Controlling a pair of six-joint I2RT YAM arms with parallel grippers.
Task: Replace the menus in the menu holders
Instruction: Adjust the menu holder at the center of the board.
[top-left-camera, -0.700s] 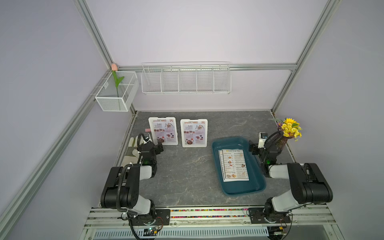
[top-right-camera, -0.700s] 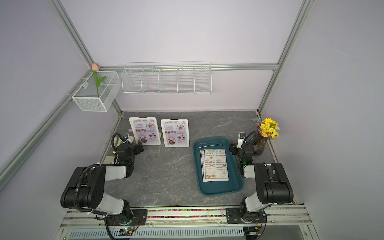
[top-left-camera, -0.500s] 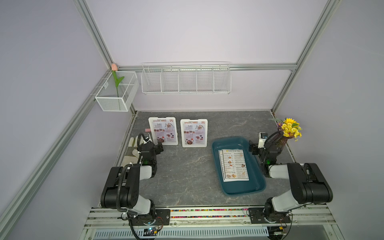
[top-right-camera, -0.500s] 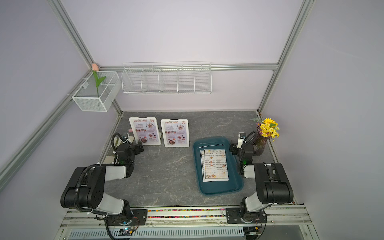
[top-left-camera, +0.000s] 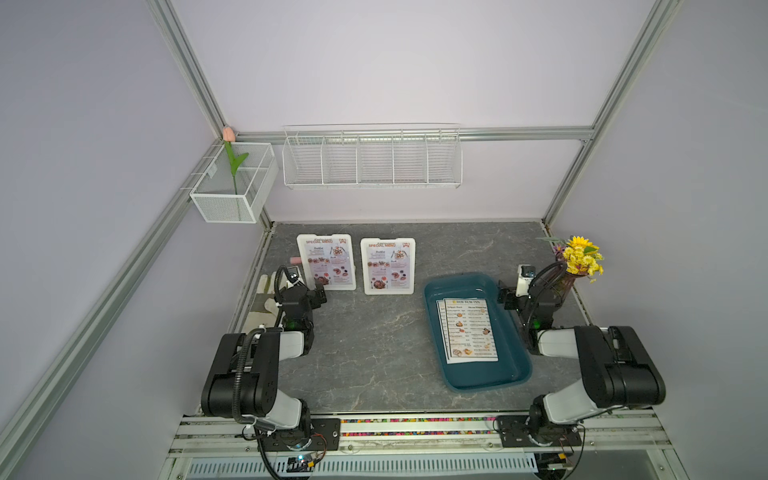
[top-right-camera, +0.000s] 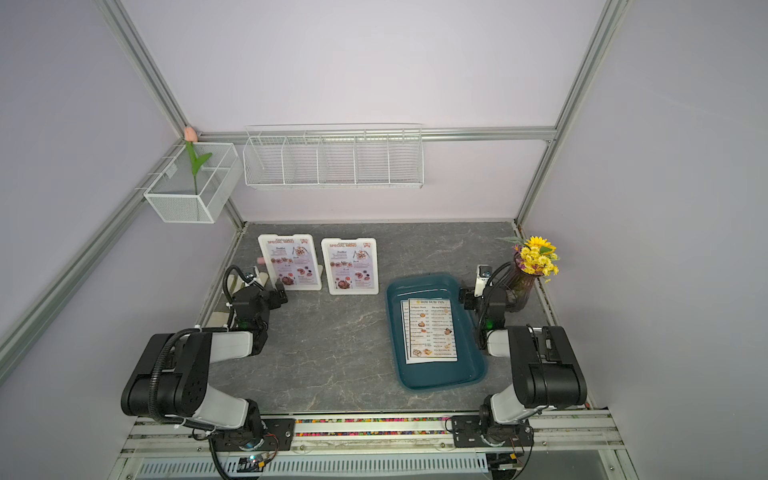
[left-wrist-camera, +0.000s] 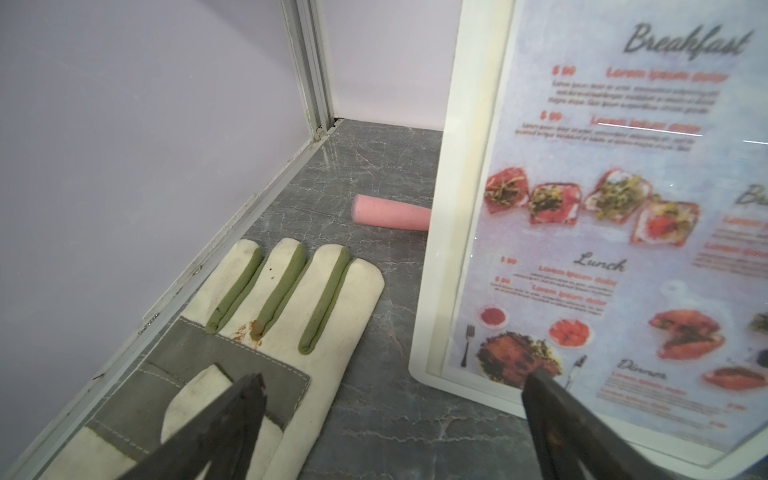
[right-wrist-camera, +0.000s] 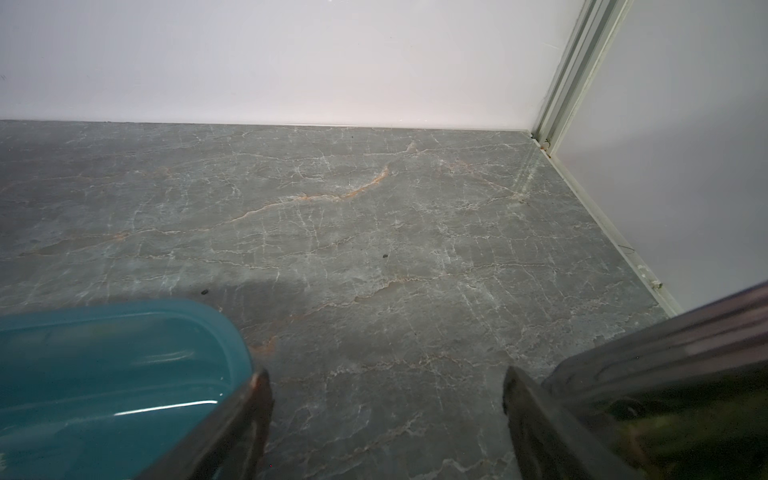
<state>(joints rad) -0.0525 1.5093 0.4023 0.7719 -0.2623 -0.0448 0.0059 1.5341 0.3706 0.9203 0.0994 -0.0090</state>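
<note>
Both spread wide, empty: L gripper (left-wrist-camera: 395, 380) by menu holder (left-wrist-camera: 457, 208), R gripper (right-wrist-camera: 385, 374) beside tray (right-wrist-camera: 145, 316).

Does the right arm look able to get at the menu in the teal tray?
Likely yes: the right arm sits beside the teal tray, jaws open, and the menu lies uncovered inside.

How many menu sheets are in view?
4: one in the left holder, one in the right holder, the Dim Sum Inn sheet over another, mostly hidden, in the teal tray.

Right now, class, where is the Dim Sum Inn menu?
In a top view, the menu lies flat inside the teal tray, on the table's right side.
</note>
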